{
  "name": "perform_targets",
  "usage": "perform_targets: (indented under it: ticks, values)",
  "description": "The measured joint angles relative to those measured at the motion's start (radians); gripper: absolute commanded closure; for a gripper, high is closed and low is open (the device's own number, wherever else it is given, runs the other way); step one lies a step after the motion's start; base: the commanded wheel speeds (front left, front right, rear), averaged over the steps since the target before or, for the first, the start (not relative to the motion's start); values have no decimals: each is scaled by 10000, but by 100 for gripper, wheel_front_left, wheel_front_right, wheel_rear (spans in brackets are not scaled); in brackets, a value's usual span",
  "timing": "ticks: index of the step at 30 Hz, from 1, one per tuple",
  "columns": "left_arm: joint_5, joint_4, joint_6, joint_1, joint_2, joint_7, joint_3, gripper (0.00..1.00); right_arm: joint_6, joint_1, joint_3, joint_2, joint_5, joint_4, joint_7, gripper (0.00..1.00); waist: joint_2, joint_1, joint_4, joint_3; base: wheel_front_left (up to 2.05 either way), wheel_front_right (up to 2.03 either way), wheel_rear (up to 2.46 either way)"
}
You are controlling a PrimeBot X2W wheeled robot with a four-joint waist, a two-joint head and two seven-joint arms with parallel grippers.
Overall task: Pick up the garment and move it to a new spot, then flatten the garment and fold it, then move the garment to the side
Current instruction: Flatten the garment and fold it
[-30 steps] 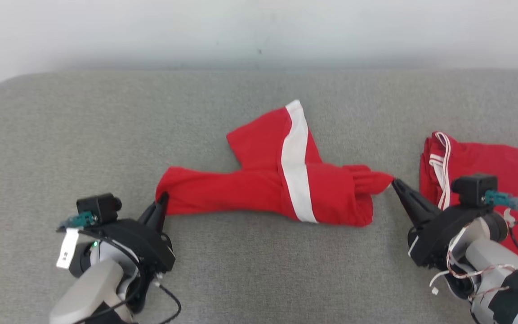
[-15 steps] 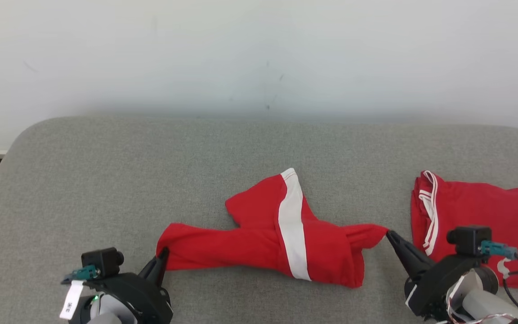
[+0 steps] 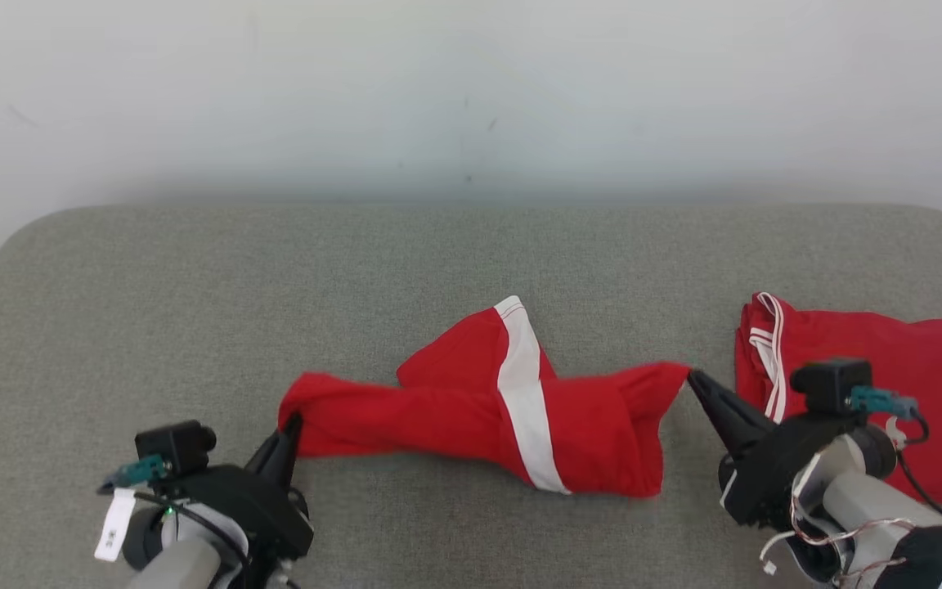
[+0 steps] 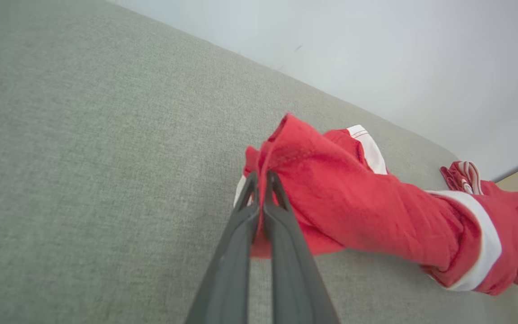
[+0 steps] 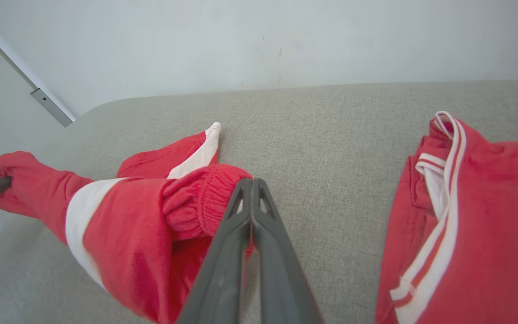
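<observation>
The garment (image 3: pixel 487 417) is a red pair of shorts with a white stripe, stretched between my two grippers over the grey cushioned surface (image 3: pixel 193 286). My left gripper (image 3: pixel 293 424) is shut on its left end; the left wrist view shows the red cloth (image 4: pixel 331 193) pinched between the dark fingers (image 4: pixel 262 177). My right gripper (image 3: pixel 690 376) is shut on the elastic waistband at the right end (image 5: pixel 200 198). The middle of the garment sags and a flap with the stripe lies on the surface behind.
A second red garment (image 3: pixel 855 384) with white trim lies flat at the right, right beside my right arm (image 5: pixel 466 216). A pale wall (image 3: pixel 471 98) rises behind the surface. Bare grey surface stretches to the left and in front.
The head camera has shifted, so the whole picture moved. The garment still hangs between the grippers, its right end raised a little. Both grips are unchanged.
</observation>
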Motion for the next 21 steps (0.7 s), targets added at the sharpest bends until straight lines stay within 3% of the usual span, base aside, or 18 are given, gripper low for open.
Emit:
perform_targets:
  ticks: [10,12,21]
  values:
    - [-410,-360,40,-252,40,-2,485,100,-79,-478,94,332,-77,437,125,100,0,1,118,325,0,0,0]
    - [-397,-274,54,-327,88,-2,506,100,-144,-906,403,431,-581,594,268,100,0,1,76,388,0,0,0]
    - [-213,-314,127,-858,-6,-81,612,100,-274,-1987,320,865,-874,1187,161,100,0,1,-263,784,0,0,0]
